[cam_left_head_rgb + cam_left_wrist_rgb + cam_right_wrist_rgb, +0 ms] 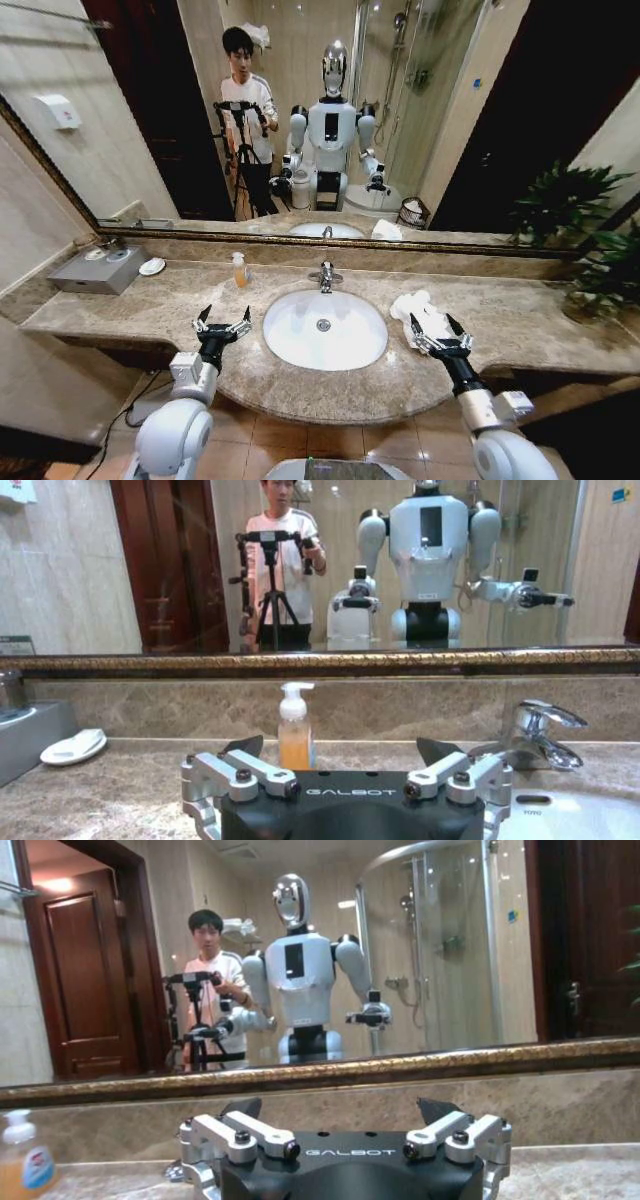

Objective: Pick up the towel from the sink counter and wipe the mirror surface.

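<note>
towel [421, 306] on sink counter [520, 325] right of basin [324, 329] | mirror [440, 110] behind

The word "GALBOT" stands in pale capital letters on the black body of the left tool [340, 759], between its two silver finger mounts. The same word "GALBOT" stands in the same place on the black body of the right tool [340, 1119]. Small dark lettering that looks like "TOTO" sits on the white rim of the basin [580, 810], below the tap; it is too small to be sure. The soap bottle [22, 1161] carries a red and blue label, but its words cannot be read.
</note>
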